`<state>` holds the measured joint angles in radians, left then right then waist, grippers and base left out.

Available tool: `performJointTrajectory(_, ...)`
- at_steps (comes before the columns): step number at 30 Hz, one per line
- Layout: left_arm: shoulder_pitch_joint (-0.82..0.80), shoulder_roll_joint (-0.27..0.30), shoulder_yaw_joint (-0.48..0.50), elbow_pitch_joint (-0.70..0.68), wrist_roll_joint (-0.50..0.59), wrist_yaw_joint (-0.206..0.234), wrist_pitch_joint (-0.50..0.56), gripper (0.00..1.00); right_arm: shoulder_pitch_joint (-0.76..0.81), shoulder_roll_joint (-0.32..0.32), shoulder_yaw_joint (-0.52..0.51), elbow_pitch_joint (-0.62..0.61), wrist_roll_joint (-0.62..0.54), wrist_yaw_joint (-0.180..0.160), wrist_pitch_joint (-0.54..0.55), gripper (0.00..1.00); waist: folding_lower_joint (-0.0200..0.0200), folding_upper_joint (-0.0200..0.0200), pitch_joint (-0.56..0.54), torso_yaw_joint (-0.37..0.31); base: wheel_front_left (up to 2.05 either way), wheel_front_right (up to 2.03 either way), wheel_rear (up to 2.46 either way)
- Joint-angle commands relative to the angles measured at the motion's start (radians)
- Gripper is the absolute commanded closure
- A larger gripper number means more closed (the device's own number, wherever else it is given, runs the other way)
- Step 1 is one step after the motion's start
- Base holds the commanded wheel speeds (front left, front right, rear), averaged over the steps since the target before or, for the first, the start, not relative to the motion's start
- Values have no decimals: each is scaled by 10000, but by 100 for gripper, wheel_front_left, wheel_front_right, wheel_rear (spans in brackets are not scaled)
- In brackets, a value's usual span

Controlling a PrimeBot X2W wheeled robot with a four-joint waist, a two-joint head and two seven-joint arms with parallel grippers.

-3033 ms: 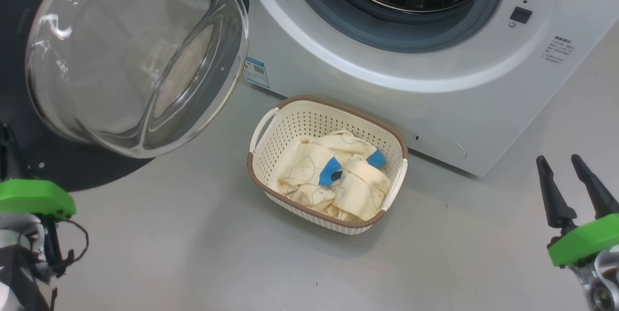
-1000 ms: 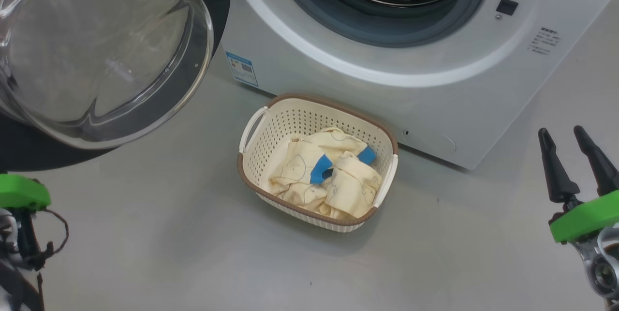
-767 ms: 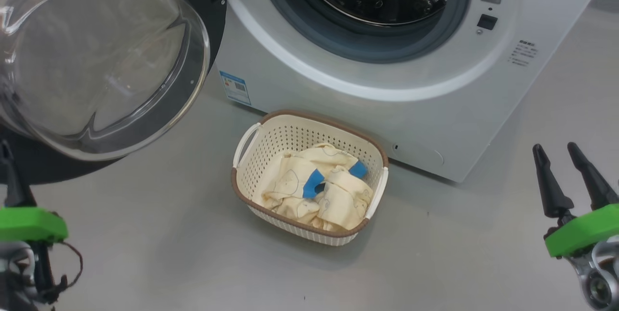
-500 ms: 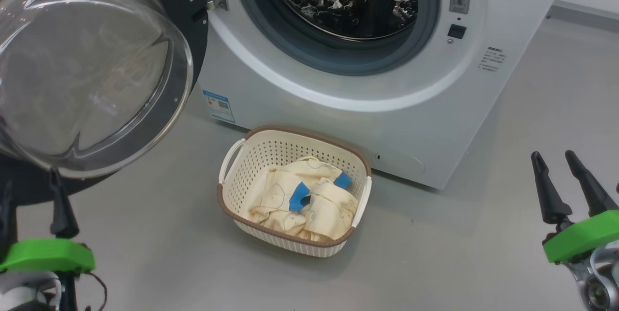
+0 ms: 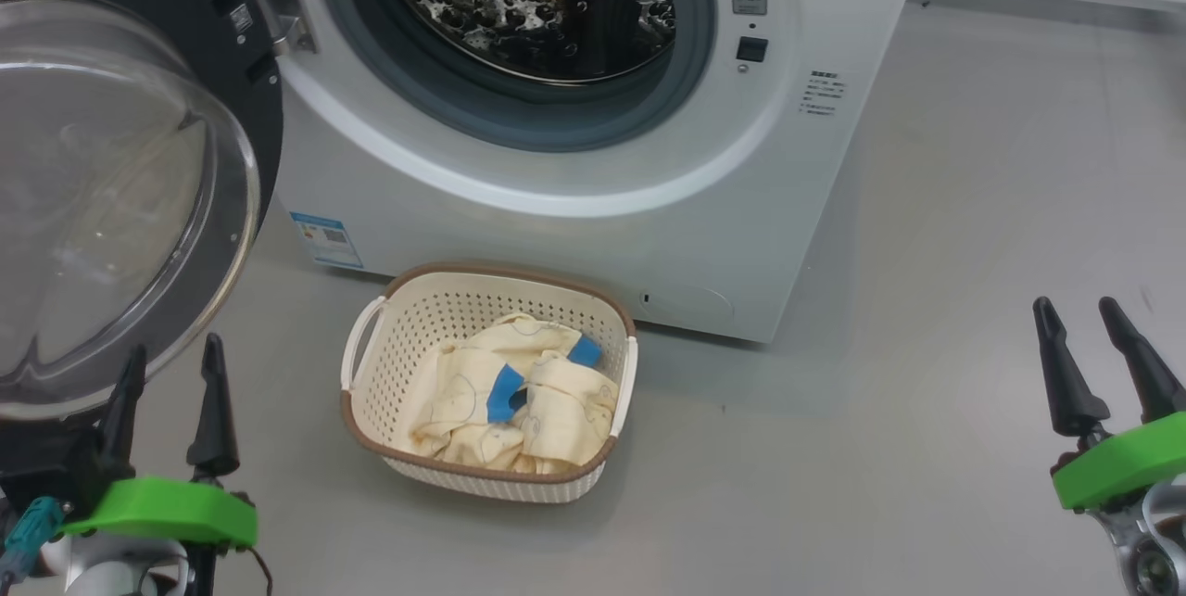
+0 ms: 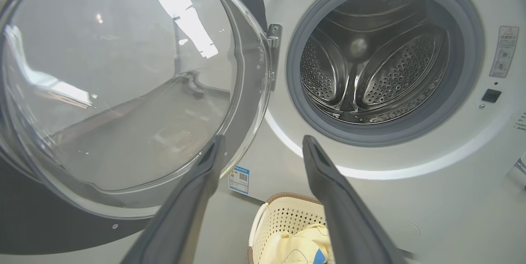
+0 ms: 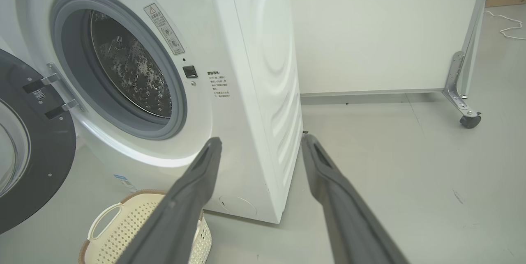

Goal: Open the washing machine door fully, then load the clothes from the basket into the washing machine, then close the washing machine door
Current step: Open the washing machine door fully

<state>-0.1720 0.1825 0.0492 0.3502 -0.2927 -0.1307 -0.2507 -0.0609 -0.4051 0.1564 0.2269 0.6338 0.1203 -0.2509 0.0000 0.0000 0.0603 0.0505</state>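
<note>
Here both pairs of jaws gape empty, clothes (image 5: 463,397) lying in the basket (image 5: 445,318)

We see bright, even indoor light in all three views. Reflected lamps glare as white streaks at the upper left of the left wrist view, on the glass of the washing machine door (image 6: 123,91). In the head view the basket (image 5: 398,364) and the washing machine (image 5: 556,234) cast soft shadows on the floor (image 5: 834,485). Both wrist views bend lines near their borders, and the fingers (image 6: 185,210) at bottom centre are out of focus.
</note>
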Motion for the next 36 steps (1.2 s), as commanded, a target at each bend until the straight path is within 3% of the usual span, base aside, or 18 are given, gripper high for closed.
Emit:
performJointTrajectory(1, -171, 416, 166, -464, -57, 1, -111, 0, -55, -262, -23, -294, 17, 104, -109, 0, 0, 0, -5, -349, 0, 0, 0)
performJointTrajectory(17, 112, 397, -452, -753, -257, 1, -111, 0, 220, -167, -232, -251, 0, 104, -109, 0, 0, 0, -111, -1351, 0, 0, 0)
performJointTrajectory(36, 158, 502, -1084, -856, -693, 0, -111, 0, 301, -105, -376, -266, -22, 104, -109, 0, 0, 0, -184, -1580, 0, 0, 0)
